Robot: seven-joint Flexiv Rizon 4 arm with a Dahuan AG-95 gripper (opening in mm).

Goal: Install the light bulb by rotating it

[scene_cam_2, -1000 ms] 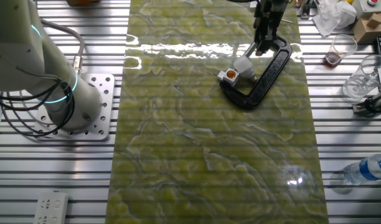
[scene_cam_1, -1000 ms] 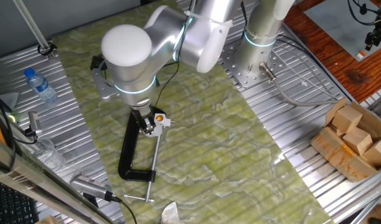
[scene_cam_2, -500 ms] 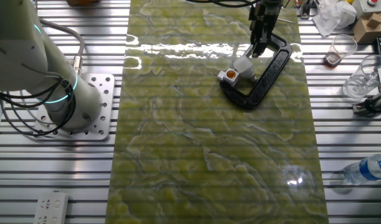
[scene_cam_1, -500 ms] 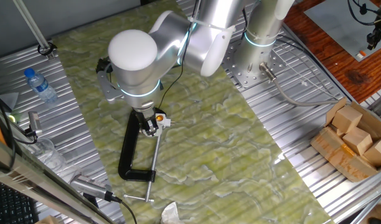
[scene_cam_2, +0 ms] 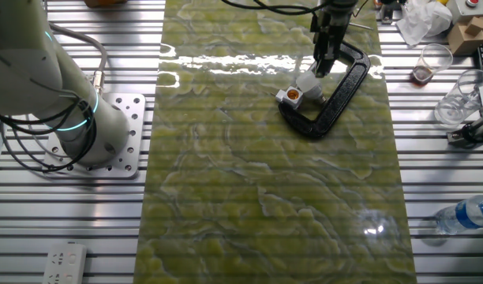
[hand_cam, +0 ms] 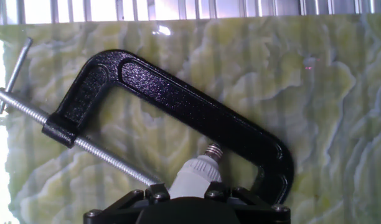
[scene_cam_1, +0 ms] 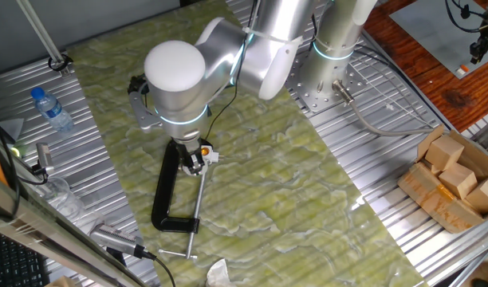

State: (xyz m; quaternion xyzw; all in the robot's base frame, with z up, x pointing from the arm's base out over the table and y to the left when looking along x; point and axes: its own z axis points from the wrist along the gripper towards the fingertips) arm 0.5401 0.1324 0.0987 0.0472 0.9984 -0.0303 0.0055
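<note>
The gripper (scene_cam_2: 319, 69) hangs over the green mat (scene_cam_2: 249, 173) with the bulb (hand_cam: 195, 176) in its grasp, the fingers closed on the pale rounded body so that only the neck and the metal screw base (hand_cam: 213, 150) stick out beyond the hand. In the hand view the bulb points away from the hand at a slight tilt, its screw tip just short of the inner curve of the black clamp (hand_cam: 178, 102), which arcs across the mat ahead of the hand. The clamp's threaded rod (hand_cam: 84, 143) runs from the far left down toward the hand, ending just beside the bulb's left flank; whether they touch cannot be told. In the other fixed view the bulb (scene_cam_2: 308, 81) slants down from the fingers toward the clamp, beside a small white block with an orange centre (scene_cam_2: 290, 95), which sits just below and to one side of the fingertips, against the open mouth of the clamp (scene_cam_2: 336, 99). The screw tip is not inside that block. From the one fixed view the arm's large joint covers most of the hand, and only the fingers (scene_cam_1: 190, 159) show between the clamp (scene_cam_1: 166, 203) and the block (scene_cam_1: 205, 150).
</note>
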